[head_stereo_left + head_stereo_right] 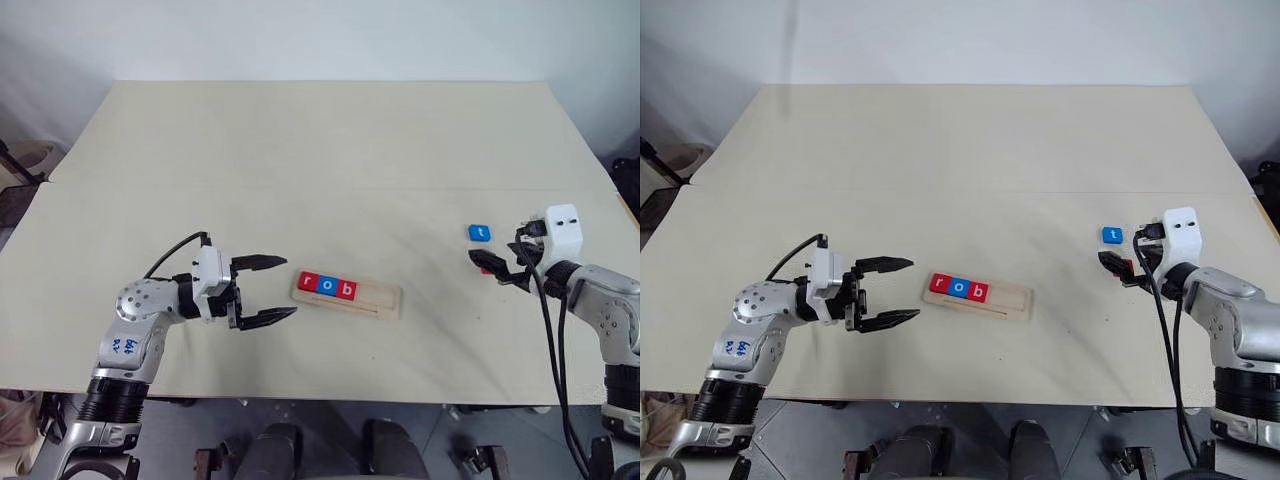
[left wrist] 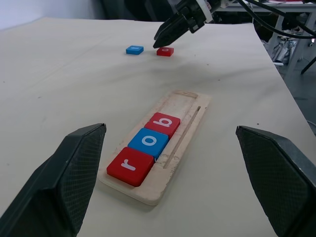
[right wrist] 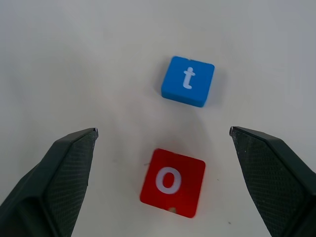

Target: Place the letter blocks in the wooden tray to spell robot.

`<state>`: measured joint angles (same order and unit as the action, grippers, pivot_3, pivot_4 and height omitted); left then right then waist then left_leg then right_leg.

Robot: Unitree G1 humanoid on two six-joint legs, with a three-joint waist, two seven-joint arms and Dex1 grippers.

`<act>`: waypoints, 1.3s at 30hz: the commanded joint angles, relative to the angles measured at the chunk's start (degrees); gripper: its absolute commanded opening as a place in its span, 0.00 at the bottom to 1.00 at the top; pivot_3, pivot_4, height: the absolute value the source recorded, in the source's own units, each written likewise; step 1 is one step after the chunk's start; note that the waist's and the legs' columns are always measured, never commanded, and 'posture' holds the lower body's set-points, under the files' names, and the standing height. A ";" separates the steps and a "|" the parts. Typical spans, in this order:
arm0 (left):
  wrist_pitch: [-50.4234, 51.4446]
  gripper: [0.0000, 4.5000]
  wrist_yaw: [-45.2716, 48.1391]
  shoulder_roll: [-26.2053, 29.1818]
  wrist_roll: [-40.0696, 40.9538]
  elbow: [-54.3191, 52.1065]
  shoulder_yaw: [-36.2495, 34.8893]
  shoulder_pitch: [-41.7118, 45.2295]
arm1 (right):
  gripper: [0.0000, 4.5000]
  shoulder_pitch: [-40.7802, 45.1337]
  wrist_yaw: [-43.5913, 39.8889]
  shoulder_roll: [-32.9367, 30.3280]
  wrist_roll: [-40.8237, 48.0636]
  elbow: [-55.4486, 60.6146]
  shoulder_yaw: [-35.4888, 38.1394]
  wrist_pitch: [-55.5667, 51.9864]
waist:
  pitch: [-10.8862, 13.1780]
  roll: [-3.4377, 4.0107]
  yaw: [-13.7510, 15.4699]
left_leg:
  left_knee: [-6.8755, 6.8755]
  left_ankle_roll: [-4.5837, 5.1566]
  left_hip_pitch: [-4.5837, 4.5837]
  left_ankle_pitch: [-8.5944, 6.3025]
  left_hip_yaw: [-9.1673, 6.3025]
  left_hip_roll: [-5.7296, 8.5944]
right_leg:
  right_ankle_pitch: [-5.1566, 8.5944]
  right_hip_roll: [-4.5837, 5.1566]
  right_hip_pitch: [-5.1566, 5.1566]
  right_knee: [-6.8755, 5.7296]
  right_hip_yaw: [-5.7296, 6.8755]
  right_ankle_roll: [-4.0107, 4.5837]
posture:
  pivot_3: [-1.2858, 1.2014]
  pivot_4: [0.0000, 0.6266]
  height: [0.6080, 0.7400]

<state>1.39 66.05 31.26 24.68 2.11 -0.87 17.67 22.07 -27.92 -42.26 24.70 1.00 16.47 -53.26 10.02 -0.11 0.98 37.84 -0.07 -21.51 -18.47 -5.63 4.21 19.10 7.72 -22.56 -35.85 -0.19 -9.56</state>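
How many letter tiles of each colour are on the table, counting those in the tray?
Red rounded-square letter tiles: 3 (r and b in the pale wooden tray, o loose on the table)
Blue rounded-square letter tiles: 2 (o in the tray, t loose)
Total: 5

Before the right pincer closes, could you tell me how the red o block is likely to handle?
The red o block looks rigid and lies flat on the table, so it should not roll. Being thin and smooth-looking, it may slide if nudged by the open right pincer.

L pincer + R pincer agape
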 commanded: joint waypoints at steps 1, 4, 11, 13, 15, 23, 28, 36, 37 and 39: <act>0.01 1.00 -0.17 -0.03 0.75 -3.06 -0.19 -0.18 | 1.00 1.01 -0.53 -1.74 -0.20 0.73 0.41 -0.87 | 0.00 0.00 -0.01 | 0.00 0.00 0.00 0.00 0.00 0.00 | 0.00 0.00 0.00 0.00 0.00 0.00 | 0.52 0.24 1.00; 0.10 1.00 -0.25 -0.04 0.85 -3.44 -0.33 -0.38 | 1.00 1.22 -0.49 -2.23 -0.41 1.15 0.21 -1.60 | 0.00 0.00 -0.12 | 0.00 0.00 0.00 0.00 0.01 0.00 | 0.00 0.00 0.00 -0.01 0.00 0.00 | 0.52 0.24 1.00; -0.04 1.00 -0.27 -0.56 0.71 -3.29 -0.05 -0.66 | 1.00 1.25 -0.50 -2.86 -0.03 2.54 0.58 -3.01 | 0.00 0.00 -0.30 | 0.00 0.00 0.00 0.00 0.01 -0.02 | 0.00 -0.02 -0.01 -0.01 0.01 0.00 | 0.52 0.24 1.00; -0.06 1.00 -0.23 -0.80 0.63 -3.02 0.04 -0.38 | 1.00 1.16 -0.40 -2.93 -0.18 2.72 0.64 -3.09 | 0.00 0.00 -0.32 | 0.00 0.00 0.00 0.00 0.01 -0.02 | 0.00 -0.02 -0.01 -0.01 0.00 0.00 | 0.52 0.24 1.00; -0.08 1.00 -0.12 -0.99 0.52 -2.84 0.06 -0.16 | 1.00 1.07 -0.39 -2.93 -0.19 2.88 0.72 -3.20 | 0.00 0.00 -0.34 | 0.00 0.00 0.00 0.00 0.01 -0.02 | 0.00 -0.02 -0.01 -0.01 0.00 0.00 | 0.52 0.24 1.00; -0.16 1.00 0.07 -1.20 0.44 -2.53 0.18 0.25 | 1.00 0.85 -0.41 -2.91 -0.20 3.10 0.80 -3.13 | 0.00 0.00 -0.35 | 0.00 0.00 0.00 0.00 0.01 -0.02 | 0.00 -0.02 -0.01 -0.01 0.01 0.00 | 0.52 0.24 1.00; -0.08 1.00 0.17 -1.30 0.39 -2.31 0.36 0.43 | 1.00 -1.27 -0.09 -3.05 0.36 5.17 2.61 -4.00 | 0.00 0.00 -0.34 | 0.00 0.00 0.00 0.00 0.01 -0.02 | 0.00 -0.02 -0.01 -0.01 0.01 0.00 | 0.52 0.24 1.00; -0.37 1.00 0.85 -1.27 0.32 -0.95 0.63 1.13 | 1.00 -5.96 0.78 -1.95 2.10 11.42 6.20 -7.73 | 0.00 0.00 -0.08 | 0.01 0.00 -0.01 0.00 0.01 0.00 | 0.00 -0.01 0.00 0.00 0.00 0.00 | 0.52 0.24 1.00; -0.41 1.00 0.89 -1.27 0.32 -0.82 0.62 1.22 | 1.00 -5.97 0.94 -1.87 2.34 11.91 6.31 -8.48 | 0.00 0.00 -0.10 | 0.01 0.00 -0.01 0.00 0.01 -0.01 | 0.00 -0.02 0.00 0.00 0.00 0.00 | 0.52 0.24 1.00; -0.55 1.00 1.00 -1.24 0.29 -0.49 0.55 1.45 | 1.00 -5.66 1.55 -1.35 2.78 12.76 6.02 -10.59 | 0.00 0.00 -0.26 | 0.01 0.00 -0.01 0.00 0.01 -0.02 | 0.00 -0.03 -0.01 0.00 0.00 0.00 | 0.52 0.24 1.00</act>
<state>1.75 66.75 30.00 24.70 2.06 0.03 18.54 16.21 -27.07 -43.73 26.49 11.49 20.81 -62.56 10.02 -0.11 0.72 37.84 -0.07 -21.52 -18.47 -5.62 4.18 19.10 7.67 -22.57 -35.86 -0.19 -9.56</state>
